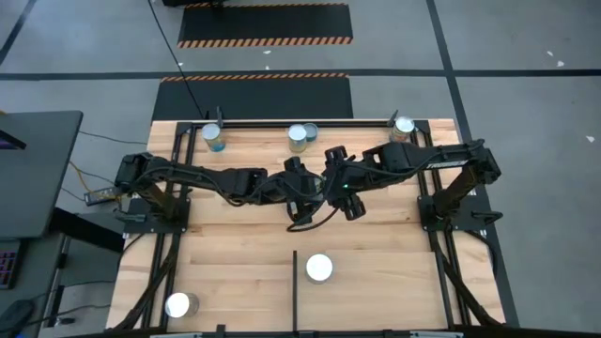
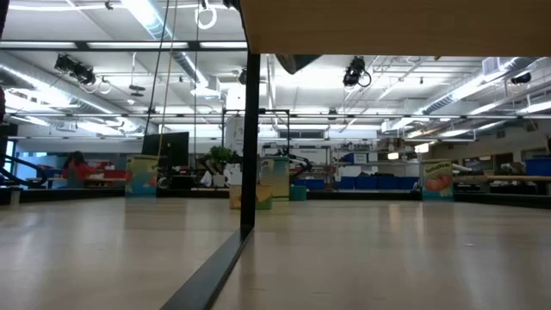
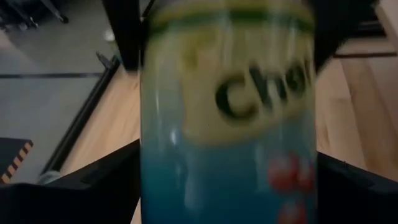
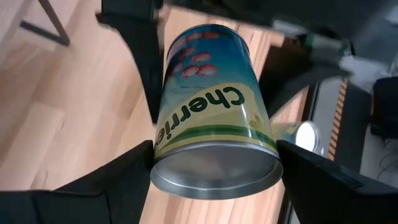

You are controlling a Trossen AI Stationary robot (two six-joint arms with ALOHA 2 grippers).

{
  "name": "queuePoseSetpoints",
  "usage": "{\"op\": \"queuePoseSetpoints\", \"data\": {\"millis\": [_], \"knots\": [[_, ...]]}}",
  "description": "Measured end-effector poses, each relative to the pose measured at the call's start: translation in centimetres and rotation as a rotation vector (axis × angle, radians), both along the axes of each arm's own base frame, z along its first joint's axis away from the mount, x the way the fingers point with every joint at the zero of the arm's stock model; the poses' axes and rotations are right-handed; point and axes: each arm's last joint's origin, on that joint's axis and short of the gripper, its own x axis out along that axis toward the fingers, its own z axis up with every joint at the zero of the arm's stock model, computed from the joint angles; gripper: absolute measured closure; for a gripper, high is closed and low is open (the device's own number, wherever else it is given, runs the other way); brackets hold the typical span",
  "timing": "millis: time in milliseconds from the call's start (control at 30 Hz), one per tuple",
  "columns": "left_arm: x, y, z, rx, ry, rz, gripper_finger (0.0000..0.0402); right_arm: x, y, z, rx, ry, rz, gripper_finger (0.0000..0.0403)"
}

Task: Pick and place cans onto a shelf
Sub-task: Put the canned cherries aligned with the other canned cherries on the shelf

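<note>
Both grippers meet mid-table over one can (image 4: 214,112). The right gripper (image 4: 214,171) clamps it by its sides; the left gripper (image 3: 227,180) brackets it wide, apparently not squeezing yet. Close your left firmly before the right lets go, then carry it to the shelf (image 1: 376,282).

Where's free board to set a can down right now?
Free: near-right patch between the can beside the divider and the right rail; near-left patch between divider and corner can. Crowded: mid-board, where left hand and right hand meet at one can; four cans line the far edge.
</note>
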Motion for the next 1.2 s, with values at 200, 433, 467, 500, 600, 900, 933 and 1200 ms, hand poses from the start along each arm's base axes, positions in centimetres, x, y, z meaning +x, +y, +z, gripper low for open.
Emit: {"op": "queuePoseSetpoints", "data": {"millis": [200, 433, 467, 500, 600, 900, 933, 1200], "knots": [[-0.1, -0.1, 0.0, 0.013, 0.009, -0.011, 0.0060, -0.1, 0.1, 0.5, 0.042, -0.035, 0.039, 0.0086], [-0.1, -0.1, 0.0, 0.012, 0.016, -0.011, 0.0103, 0.0, 0.1, 0.6, 0.042, -0.050, 0.038, 0.0086], [-0.1, -0.1, 0.0, 0.014, 0.015, -0.012, 0.0103, 0.0, 0.1, 0.6, 0.042, -0.050, 0.038, 0.0085], [-0.1, -0.1, 0.0, 0.015, 0.013, -0.012, 0.0103, 0.0, 0.1, 0.6, 0.042, -0.050, 0.037, 0.0083], [-0.1, -0.1, 0.0, 0.020, 0.013, -0.011, 0.0096, 0.1, 0.1, 0.6, 0.042, -0.051, 0.038, 0.0067], [-1.2, -1.4, 1.8, 0.092, -0.033, 0.016, 0.0103, -1.8, 0.5, 3.2, 0.028, -0.095, 0.033, 0.0011], [-1.5, -1.6, 2.2, 0.097, -0.049, 0.019, 0.0103, -2.4, 0.5, 4.2, 0.032, -0.131, 0.033, 0.0009], [-3.8, -6.3, 5.9, 0.078, -0.264, 0.036, 0.0099, -8.9, 0.4, 10.4, 0.123, -0.421, 0.032, 0.0007]]}}
